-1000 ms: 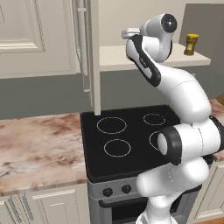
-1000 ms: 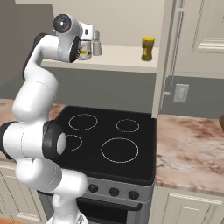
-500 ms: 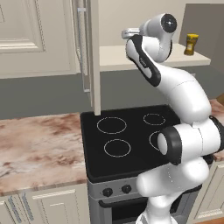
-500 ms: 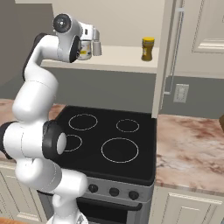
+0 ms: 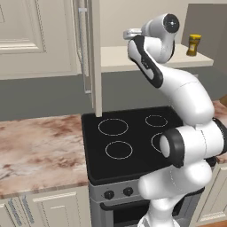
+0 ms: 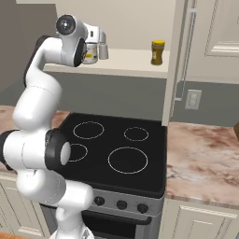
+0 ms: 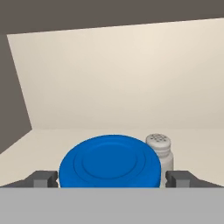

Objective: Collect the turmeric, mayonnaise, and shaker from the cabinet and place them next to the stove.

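Now mayonnaise (image 7: pixel 110 161) w/ bright blue lid betw 2 wide-open pincer (image 7: pixel 112 178) tips, grey shaker (image 7: pixel 159 151) just beside.

The mayonnaise (image 7: pixel 110 161), a squat white jar with a bright blue lid, stands upright on the beige shelf of the cabinet (image 5: pixel 95 57), whose cream door hangs open. Just beside it, touching or nearly so, stands the shaker (image 7: pixel 159 148), a slim grey cylinder with a perforated rounded top. The turmeric (image 6: pixel 158 52), a dark yellow-brown jar with a bright yellow lid, stands upright well apart from them along the same shelf. Below lies the stove (image 6: pixel 116 151), black glass with four white rings.
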Available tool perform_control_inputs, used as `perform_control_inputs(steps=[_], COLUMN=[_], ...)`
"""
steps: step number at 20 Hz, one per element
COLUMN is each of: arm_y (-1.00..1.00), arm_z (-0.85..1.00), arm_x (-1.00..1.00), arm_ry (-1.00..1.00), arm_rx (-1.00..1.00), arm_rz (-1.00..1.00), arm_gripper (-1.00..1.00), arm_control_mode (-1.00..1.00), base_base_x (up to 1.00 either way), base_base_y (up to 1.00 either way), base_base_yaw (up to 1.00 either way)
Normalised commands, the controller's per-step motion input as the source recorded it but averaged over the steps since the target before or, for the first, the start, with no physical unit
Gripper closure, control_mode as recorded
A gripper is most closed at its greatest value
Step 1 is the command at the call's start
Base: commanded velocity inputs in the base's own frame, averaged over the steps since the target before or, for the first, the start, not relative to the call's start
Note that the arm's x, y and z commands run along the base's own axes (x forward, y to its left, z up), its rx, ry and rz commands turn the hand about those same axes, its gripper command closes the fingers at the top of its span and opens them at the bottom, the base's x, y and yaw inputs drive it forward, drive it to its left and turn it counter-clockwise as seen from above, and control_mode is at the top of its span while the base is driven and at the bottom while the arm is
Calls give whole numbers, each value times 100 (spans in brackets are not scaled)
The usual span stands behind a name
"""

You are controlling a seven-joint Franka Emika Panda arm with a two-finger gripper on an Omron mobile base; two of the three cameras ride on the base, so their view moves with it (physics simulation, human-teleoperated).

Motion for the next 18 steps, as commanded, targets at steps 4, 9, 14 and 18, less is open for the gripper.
perform_control_inputs(steps=[4, 9, 14, 18], arm_y=[0, 0, 0, 0], arm_z=[-1, -6, -10, -5], arm_x=[-14, -20, -29, -61], arm_ry=[-1, -1, 0, 0], arm_rx=[0, 0, 0, 0], arm_rz=[0, 0, 1, 6], arm_gripper=[100, 100, 100, 100], arm_control_mode=[-100, -100, -100, -100], base_base_x=[0, 0, 0, 0], base_base_y=[0, 0, 0, 0], base_base_yaw=[0, 0, 0, 0])
